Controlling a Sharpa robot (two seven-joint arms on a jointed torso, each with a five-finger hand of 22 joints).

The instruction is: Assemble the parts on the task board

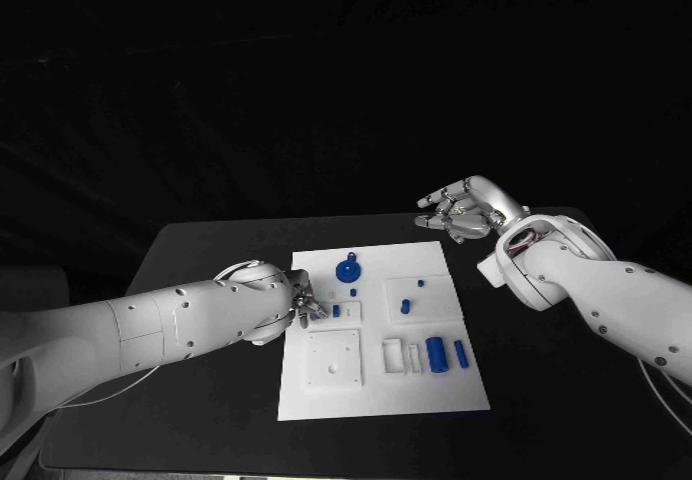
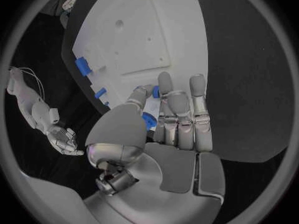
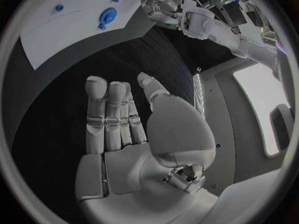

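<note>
Left hand (image 1: 289,296) at the task board (image 1: 378,400) left edge, fingers pinching a small blue part (image 2: 148,119). Right hand (image 1: 464,210) beyond the board, fingers apart, empty.

**Task board and parts: layout**

White task board (image 1: 378,395) lies flat at mid-table, long side running away from the robot. Round blue disc part (image 1: 348,270) sits near the far left corner. 2 small blue pegs rest in the square recess at centre right. 2 blue cylinders (image 1: 436,352) and (image 1: 460,352) lie side by side, apart, near the right edge beside white slotted blocks (image 1: 392,356).
</note>
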